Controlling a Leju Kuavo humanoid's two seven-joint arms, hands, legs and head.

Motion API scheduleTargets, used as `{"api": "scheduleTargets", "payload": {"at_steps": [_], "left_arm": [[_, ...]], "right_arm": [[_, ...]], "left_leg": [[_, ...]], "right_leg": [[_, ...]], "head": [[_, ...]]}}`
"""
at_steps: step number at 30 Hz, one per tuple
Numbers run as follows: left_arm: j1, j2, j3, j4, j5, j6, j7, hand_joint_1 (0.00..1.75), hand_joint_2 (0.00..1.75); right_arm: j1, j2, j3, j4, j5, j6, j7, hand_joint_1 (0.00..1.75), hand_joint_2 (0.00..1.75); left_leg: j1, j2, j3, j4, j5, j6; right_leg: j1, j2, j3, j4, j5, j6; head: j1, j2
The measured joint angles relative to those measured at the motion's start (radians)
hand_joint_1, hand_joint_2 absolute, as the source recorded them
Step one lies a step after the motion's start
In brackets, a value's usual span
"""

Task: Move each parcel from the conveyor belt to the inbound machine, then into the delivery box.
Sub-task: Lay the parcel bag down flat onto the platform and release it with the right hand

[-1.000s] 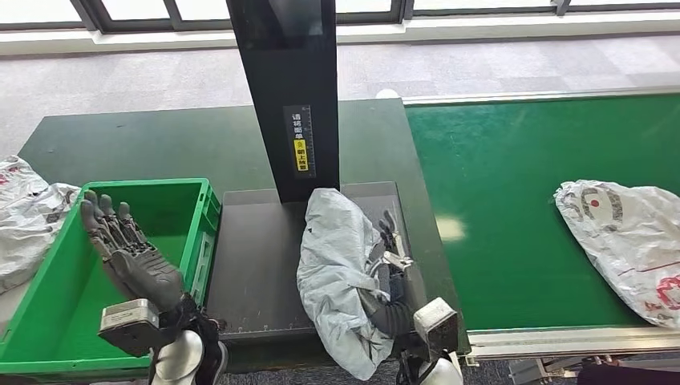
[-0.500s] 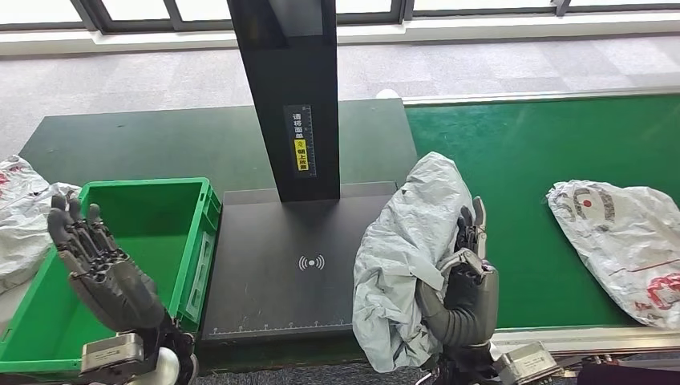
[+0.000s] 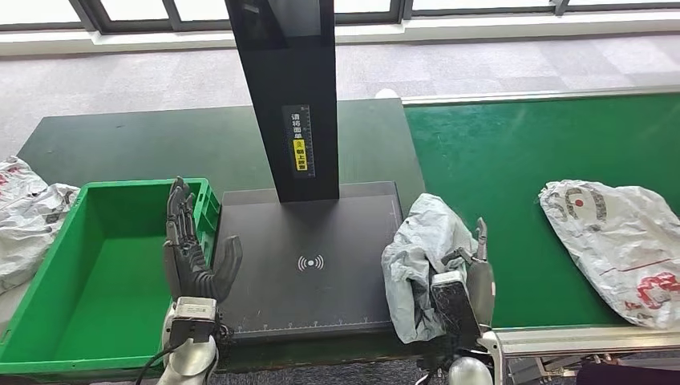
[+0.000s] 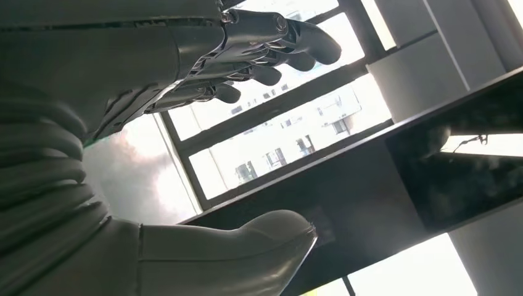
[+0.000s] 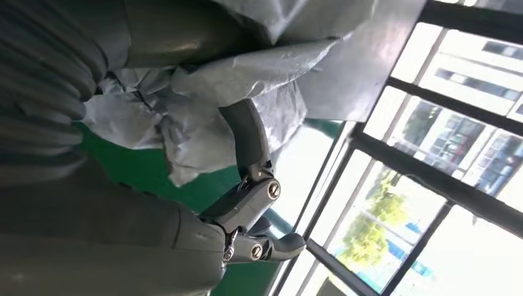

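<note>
The grey parcel (image 3: 423, 265) rests against the open right hand (image 3: 469, 277), just off the right edge of the inbound machine's black scan plate (image 3: 309, 269) and over the seam where that plate meets the green conveyor belt (image 3: 521, 208). In the right wrist view the crumpled grey film lies against the open hand, so the hand has no real hold of the bag, merely a rest against it. The parcel's long axis runs roughly from the plate's near edge toward the black post (image 3: 293, 96), and the bulk of the bag lies on the plate side of the hand, with the palm on the belt side.

That is the relation the next move depends on: the parcel has to travel sideways toward the plate's middle, where the round scan mark (image 3: 310, 262) sits, and the right hand is the one nearest and already touching it.

The left hand (image 3: 191, 253) stands upright at the plate's left edge, beside the green delivery box (image 3: 48, 321), fingers spread and holding nothing. Whether the bag's lower end touches the plate cannot be told from here. A second, white parcel (image 3: 621, 241) lies on the belt, well to the right of the plate.
</note>
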Motion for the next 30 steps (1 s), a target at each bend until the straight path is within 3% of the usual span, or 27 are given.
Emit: {"api": "scheduleTargets", "payload": {"at_steps": [4, 20, 25, 30], "left_arm": [[-0.004, 0.000, -0.011, 0.041, 0.008, -0.013, -0.003, 0.00, 1.75], [0.017, -0.009, -0.023, 0.074, 0.015, -0.036, 0.003, 0.00, 1.75], [0.017, -0.013, -0.023, 0.082, 0.021, -0.040, -0.005, 0.00, 1.75], [0.016, -0.017, -0.023, 0.092, 0.055, -0.038, -0.025, 0.00, 1.75]], "right_arm": [[-0.019, 0.023, -0.014, 0.038, 0.106, -0.035, 0.058, 0.00, 0.00], [-0.056, 0.056, -0.015, 0.104, 0.106, 0.001, 0.026, 0.00, 0.00], [-0.068, 0.067, 0.004, 0.108, 0.087, 0.011, -0.034, 0.00, 0.00], [-0.119, 0.068, 0.098, 0.108, 0.018, 0.010, -0.107, 0.00, 0.00]], "left_leg": [[0.000, 0.001, -0.001, 0.000, 0.000, 0.000], [0.000, 0.000, -0.002, 0.000, 0.000, 0.000], [0.000, 0.000, -0.002, 0.000, 0.000, 0.000], [0.000, 0.001, -0.002, 0.000, 0.000, -0.001]], "right_leg": [[0.000, 0.000, -0.001, 0.000, 0.000, 0.000], [0.000, 0.000, -0.001, 0.000, 0.000, 0.000], [0.000, 0.000, -0.001, 0.001, 0.000, 0.000], [0.000, 0.000, -0.002, 0.001, 0.000, 0.000]], "head": [[0.000, 0.000], [0.000, 0.000], [0.000, 0.000], [0.000, 0.000]]}}
